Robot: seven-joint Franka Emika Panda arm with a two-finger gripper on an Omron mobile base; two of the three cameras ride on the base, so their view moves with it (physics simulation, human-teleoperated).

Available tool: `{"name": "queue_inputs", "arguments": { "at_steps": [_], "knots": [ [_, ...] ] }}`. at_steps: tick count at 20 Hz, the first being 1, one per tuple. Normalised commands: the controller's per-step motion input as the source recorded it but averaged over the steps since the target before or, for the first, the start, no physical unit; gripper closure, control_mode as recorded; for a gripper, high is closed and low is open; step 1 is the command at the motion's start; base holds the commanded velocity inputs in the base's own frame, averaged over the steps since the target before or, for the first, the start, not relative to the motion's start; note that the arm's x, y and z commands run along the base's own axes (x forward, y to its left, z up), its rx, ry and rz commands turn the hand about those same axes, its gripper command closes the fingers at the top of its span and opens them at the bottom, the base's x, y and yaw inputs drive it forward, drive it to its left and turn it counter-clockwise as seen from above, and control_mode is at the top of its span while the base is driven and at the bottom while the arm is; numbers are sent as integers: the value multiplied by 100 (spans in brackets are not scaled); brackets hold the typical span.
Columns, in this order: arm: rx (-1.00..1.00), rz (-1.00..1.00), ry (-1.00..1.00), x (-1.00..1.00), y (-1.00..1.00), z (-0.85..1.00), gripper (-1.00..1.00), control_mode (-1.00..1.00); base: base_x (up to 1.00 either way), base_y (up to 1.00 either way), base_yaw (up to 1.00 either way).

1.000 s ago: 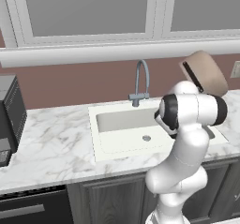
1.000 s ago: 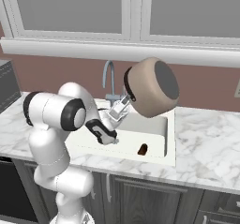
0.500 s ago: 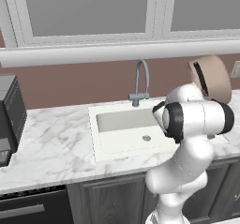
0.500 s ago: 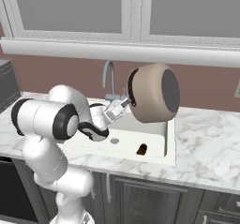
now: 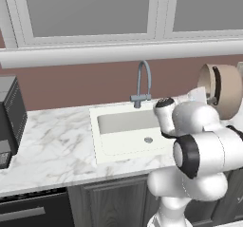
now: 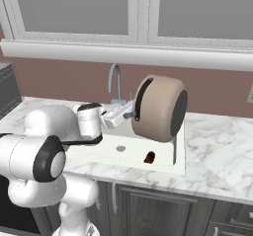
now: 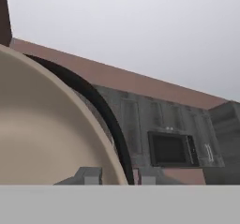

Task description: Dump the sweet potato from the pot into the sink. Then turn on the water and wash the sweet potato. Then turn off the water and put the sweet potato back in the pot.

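My gripper (image 6: 132,115) is shut on the handle of the pot (image 6: 159,108), a tan-brown pot with a dark loop handle, held in the air and tipped onto its side over the right end of the sink (image 6: 168,167). The sweet potato (image 6: 149,156), a small reddish-brown lump, lies on the sink floor near the front right corner, below the pot. In the left base view the pot (image 5: 222,91) hangs right of the white sink (image 5: 124,123), behind my arm. In the hand view the pot's pale wall and dark handle (image 7: 56,124) are close up, with a fingertip (image 7: 89,175) on each side of the handle.
A grey curved faucet (image 5: 142,81) stands behind the sink's middle, also seen as the faucet (image 6: 115,81) left of the pot. A dark boxy appliance (image 5: 10,117) sits on the marble counter (image 5: 52,145) far left. A window sill runs above the back wall.
The pot has come down a little and shifted right while staying on its side. My arm has swung round with it. The sweet potato has stayed put in the sink.
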Motion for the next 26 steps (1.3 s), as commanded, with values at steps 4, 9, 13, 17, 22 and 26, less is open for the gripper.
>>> {"name": "queue_inputs", "arguments": {
  "at_steps": [4, 9, 13, 17, 22, 26],
  "knots": [
    [32, 2, -6, -61, 0, 19, 100, -100, 0, 0, 0],
    [31, 7, -1, -33, 31, 7, 100, -100, 0, 0, 0],
    [29, 15, 0, -13, 64, 0, 100, -100, 0, 0, 0],
    [28, 17, 0, -17, 72, 0, 100, -100, 0, 0, 0],
    [26, 18, 0, -22, 74, 0, 100, -100, 0, 0, 0],
    [25, 18, 0, -18, 75, 0, 100, -100, 0, 0, 0]
  ]
}}
